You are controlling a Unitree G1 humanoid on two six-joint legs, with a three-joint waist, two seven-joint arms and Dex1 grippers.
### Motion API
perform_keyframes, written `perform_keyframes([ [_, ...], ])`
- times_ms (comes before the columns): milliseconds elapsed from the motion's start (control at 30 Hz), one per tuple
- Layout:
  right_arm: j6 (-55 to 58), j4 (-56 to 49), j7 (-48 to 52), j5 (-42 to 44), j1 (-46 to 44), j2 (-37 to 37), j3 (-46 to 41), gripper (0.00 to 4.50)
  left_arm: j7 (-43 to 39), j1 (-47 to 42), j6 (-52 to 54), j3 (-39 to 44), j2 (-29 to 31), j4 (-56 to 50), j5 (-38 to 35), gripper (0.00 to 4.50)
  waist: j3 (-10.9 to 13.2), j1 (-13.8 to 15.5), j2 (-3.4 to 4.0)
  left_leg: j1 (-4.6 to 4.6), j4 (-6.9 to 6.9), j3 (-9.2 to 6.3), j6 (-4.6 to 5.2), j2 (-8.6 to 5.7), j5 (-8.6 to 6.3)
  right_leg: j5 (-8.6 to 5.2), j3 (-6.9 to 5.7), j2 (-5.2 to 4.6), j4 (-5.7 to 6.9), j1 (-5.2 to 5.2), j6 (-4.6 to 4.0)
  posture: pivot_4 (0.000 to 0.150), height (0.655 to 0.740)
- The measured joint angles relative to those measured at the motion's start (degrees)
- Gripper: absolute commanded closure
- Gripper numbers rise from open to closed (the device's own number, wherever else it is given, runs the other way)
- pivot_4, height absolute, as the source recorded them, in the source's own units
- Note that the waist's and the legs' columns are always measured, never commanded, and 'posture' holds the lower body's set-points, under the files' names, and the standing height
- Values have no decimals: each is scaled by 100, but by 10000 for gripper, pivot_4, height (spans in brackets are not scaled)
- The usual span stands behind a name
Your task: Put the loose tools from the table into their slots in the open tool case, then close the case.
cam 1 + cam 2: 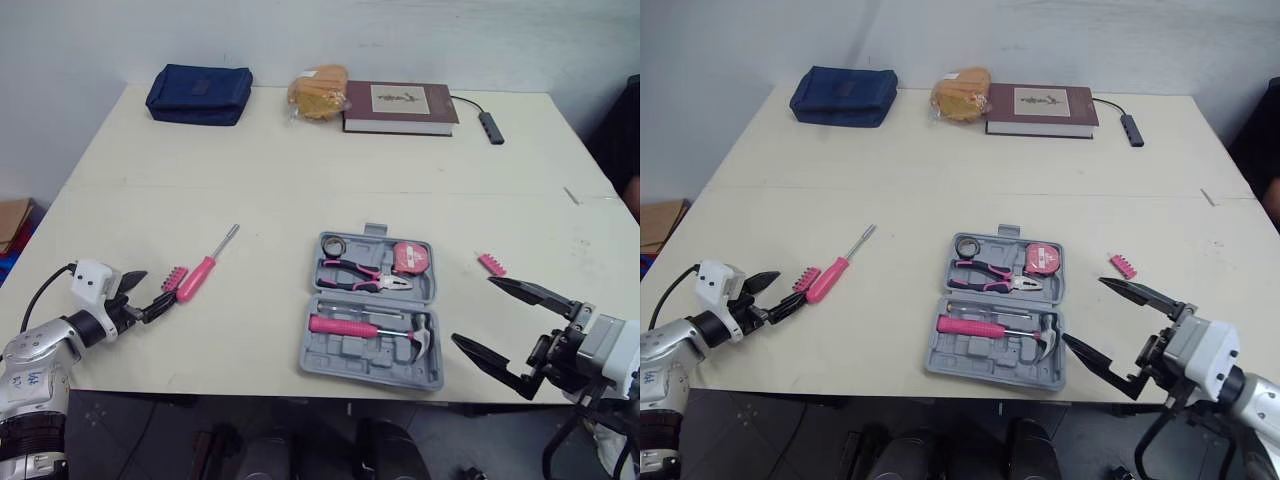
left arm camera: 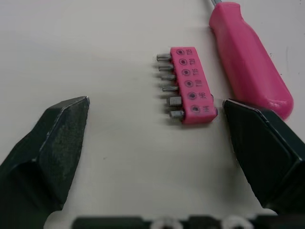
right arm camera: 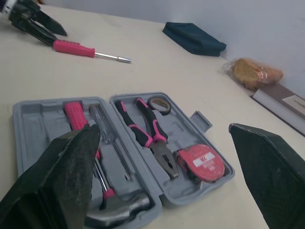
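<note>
Tool case [image 1: 370, 315] lying open on the table [image 1: 300, 170], with hammer [image 1: 365, 328], pliers [image 1: 365, 275] and tape measure [image 1: 408, 257] in its slots. Loose left of the case: pink screwdriver [image 1: 205, 268] beside bit strip [image 2: 188, 86]. Loose right of the case: second bit strip [image 1: 491, 264]. Left gripper [image 1: 152, 290] farther left, fingers spread about the bit strip. Right gripper [image 1: 474, 310] just right of the case, fingers wide apart, empty.

Brightly, evenly lit from overhead, with faint soft shadows on the table [image 1: 300, 170] and slight blur on the close fingers [image 3: 66, 181].
</note>
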Motion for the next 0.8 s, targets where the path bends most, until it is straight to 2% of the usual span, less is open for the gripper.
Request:
perform_keyframes([
  [433, 750, -348, -468, -14, -527, -88, 296, 0, 322, -231, -155, -237, -209, 10, 297, 177, -1, 21, 1, 2, 2, 5, 3, -6, 0, 1, 2, -5, 1, 2, 1, 1500, 7400],
  [533, 785, -348, -468, -38, -580, -89, 295, 0, 380, -246, -122, -251, -245, 9, 295, 8496, -1, 20, 1, 5, 2, 5, 3, -5, 0, 1, 2, -5, 3, 3, 1, 1500, 7400],
  [733, 877, -381, -470, -41, -528, -88, 293, 0, 297, -237, -17, -327, -245, -107, 277, 35712, -3, 11, 5, 8, 2, 8, 3, -5, 0, 1, 5, -4, 3, 3, 1, 1500, 7400],
  [767, 887, -411, -470, -41, -504, -88, 290, 0, 293, -236, -17, -329, -245, -106, 274, 38201, -4, 10, 5, 8, 2, 8, 3, -5, 0, 1, 6, -4, 2, 3, 1, 1500, 7400],
  [800, 894, -426, -469, -41, -484, -88, 290, 0, 286, -234, -24, -331, -245, -105, 274, 38173, -4, 10, 5, 9, 2, 8, 3, -5, 0, 1, 6, -4, 2, 3, 1, 1500, 7400],
])
